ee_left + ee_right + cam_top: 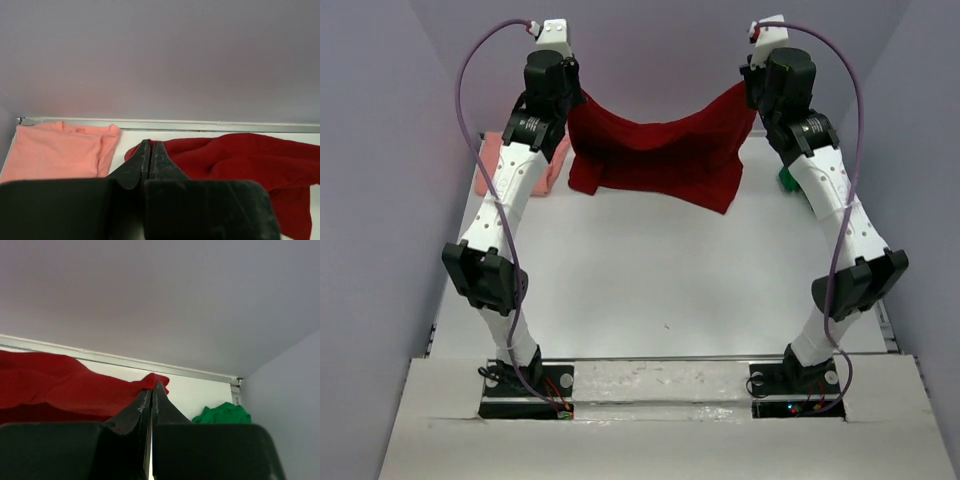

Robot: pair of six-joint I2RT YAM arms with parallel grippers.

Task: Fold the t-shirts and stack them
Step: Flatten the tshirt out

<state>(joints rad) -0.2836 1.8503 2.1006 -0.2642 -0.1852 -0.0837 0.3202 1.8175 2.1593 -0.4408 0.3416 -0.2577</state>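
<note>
Though soft and slack, hammock-like dark red t-shirt (655, 150)

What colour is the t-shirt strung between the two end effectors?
Dark red. The t-shirt shows best in the top external view.

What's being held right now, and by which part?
The dark red t-shirt: left gripper pinches its left end, right gripper its right end; it sags between them.
</note>
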